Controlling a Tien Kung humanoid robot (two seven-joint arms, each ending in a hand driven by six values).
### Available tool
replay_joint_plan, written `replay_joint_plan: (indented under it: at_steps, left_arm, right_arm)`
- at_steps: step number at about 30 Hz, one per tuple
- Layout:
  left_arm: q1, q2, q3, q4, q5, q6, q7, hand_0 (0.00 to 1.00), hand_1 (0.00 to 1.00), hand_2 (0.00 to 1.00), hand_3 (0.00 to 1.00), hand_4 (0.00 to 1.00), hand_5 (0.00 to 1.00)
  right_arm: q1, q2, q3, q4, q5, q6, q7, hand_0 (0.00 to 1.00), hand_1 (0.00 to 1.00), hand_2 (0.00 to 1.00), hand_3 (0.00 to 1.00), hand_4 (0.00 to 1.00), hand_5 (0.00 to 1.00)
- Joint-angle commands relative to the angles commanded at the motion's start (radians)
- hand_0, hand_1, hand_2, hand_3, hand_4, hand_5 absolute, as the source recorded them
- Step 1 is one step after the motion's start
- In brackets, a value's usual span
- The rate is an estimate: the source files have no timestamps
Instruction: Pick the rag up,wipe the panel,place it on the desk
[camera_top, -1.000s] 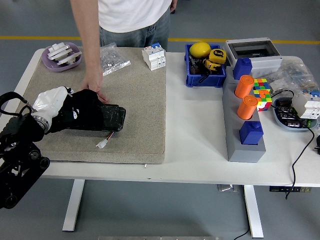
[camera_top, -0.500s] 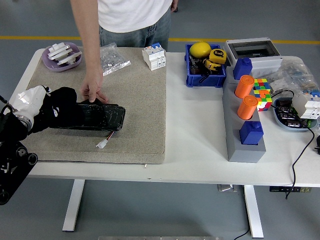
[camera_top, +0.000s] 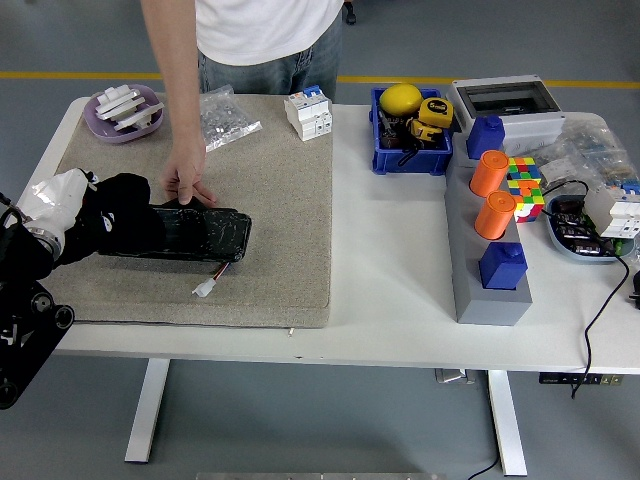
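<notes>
My left robot hand (camera_top: 110, 215) rests on the black panel (camera_top: 190, 235); whether it grips a rag is not clear. A person's hand (camera_top: 187, 181) steadies the panel's far edge. Two orange cylinders (camera_top: 489, 172) and two blue blocks (camera_top: 502, 265) stand on a grey block on the counter (camera_top: 390, 260).

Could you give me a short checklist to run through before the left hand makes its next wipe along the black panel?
1. Rag in the left hand: cannot tell, the white cover sits bunched at the wrist and the fingers are not clear.
2. Left hand on the black panel: ok, it rests at the left end.
3. Panel steadied: ok, the person's hand presses its far edge.
4. Wipe path clear: not ok, that hand lies close by.
5. Panel on the beige mat: ok.
</notes>
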Motion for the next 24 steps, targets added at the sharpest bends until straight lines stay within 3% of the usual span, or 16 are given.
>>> replay_joint_plan:
  at_steps: [12,24]
  left_arm:
    - [-0.033,-0.007,0.152,-0.062,-0.028,-0.004,0.009,0.274,0.463,0.59,0.53,0.163,0.002]
    - [-0.075,-0.036,0.274,-0.123,-0.049,-0.006,0.018,0.278,0.463,0.591,0.532,0.167,0.002]
  right_arm:
    - [0.003,-0.001,-0.008,0.001,-0.004,0.003,-0.001,0.745,0.638,0.685,0.695,0.998,0.629]
    - [0.006,-0.002,-0.014,0.001,0.001,0.004,-0.001,0.745,0.637,0.685,0.697,0.998,0.631]
